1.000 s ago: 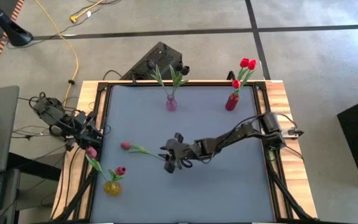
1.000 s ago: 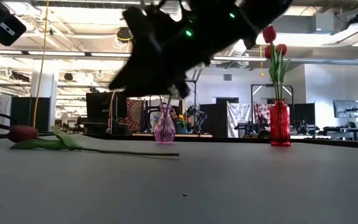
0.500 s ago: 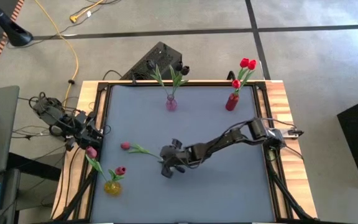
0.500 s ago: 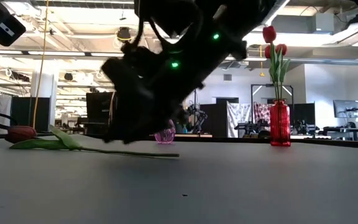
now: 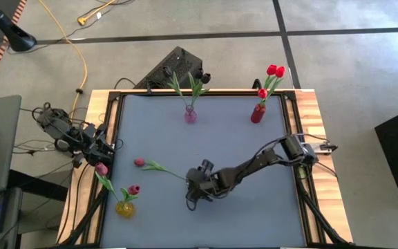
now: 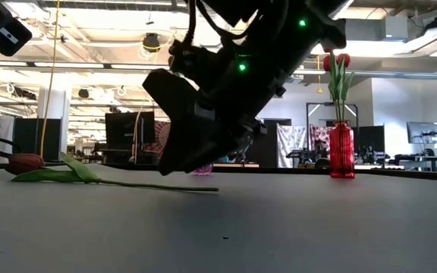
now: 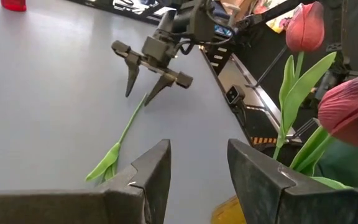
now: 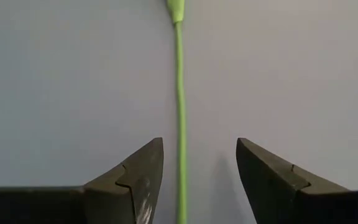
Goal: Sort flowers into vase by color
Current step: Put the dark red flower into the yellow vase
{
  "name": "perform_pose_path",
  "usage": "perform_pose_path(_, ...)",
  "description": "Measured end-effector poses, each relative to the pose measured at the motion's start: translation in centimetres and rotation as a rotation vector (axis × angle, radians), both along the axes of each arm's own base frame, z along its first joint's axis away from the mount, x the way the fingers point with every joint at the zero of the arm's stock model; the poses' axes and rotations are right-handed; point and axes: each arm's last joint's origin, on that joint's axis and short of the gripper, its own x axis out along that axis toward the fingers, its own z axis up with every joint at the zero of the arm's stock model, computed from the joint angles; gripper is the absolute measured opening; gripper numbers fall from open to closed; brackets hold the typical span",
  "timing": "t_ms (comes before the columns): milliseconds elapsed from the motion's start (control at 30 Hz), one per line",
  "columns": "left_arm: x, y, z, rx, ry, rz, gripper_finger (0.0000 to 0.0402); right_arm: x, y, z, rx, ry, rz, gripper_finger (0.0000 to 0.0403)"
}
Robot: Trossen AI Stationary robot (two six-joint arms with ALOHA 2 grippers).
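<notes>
Fingers spread, the right gripper (image 5: 193, 191) hangs low over the grey table (image 5: 254, 207), just below centre in the overhead frame, its open jaws straddling the tail end of a loose tulip's stem (image 8: 179, 118). That tulip (image 5: 154, 167) lies flat, left of centre, its crimson-pink head (image 5: 139, 162) pointing toward the left edge and the stem running right toward the gripper. The wrist camera shows the stem passing squarely between the two dark fingers (image 8: 132, 177), not yet pinched.

The left gripper (image 7: 194, 171) waits at the table's left edge, fingers apart and empty, beside a yellow vase (image 5: 124, 208) at lower left that already holds two crimson-pink tulips. A pink vase (image 5: 190, 115) with near-black blooms stands at upper centre; a red vase (image 5: 257, 113) with red blooms stands at upper right.

The step in hand appears to be the pickup. To do it well, the gripper likely needs to settle until the fingertips nearly meet the tabletop, keep the thin stem centred, then close gently so it does not roll or slip out. By colour, the yellow vase looks the probable destination; a grip this far from the head may let the bloom droop in transit.
</notes>
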Motion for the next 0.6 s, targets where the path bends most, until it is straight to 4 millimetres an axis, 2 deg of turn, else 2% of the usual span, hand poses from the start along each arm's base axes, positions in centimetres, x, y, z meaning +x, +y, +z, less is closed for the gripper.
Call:
perform_pose_path(267, 0.0, 0.0, 0.0, -0.008, 0.004, -0.008, 0.0146, 0.3, 0.3, 0.3, -0.048, -0.071, 0.004, 0.0227)
perform_pose_path(400, 0.0, 0.0, 0.0, -0.01, 0.005, -0.008, 0.0146, 0.8, -0.3, 0.6, -0.069, -0.09, 0.026, 0.0227)
perform_pose_path(500, 0.0, 0.0, 0.0, -0.014, 0.006, -0.007, 0.0146, 1.1, -0.6, -0.3, -0.07, -0.083, 0.017, 0.0227)
perform_pose_path(600, 0.0, 0.0, 0.0, -0.014, 0.006, -0.007, 0.0146, 1.7, -0.6, -2.2, -0.029, -0.096, 0.037, 0.0227)
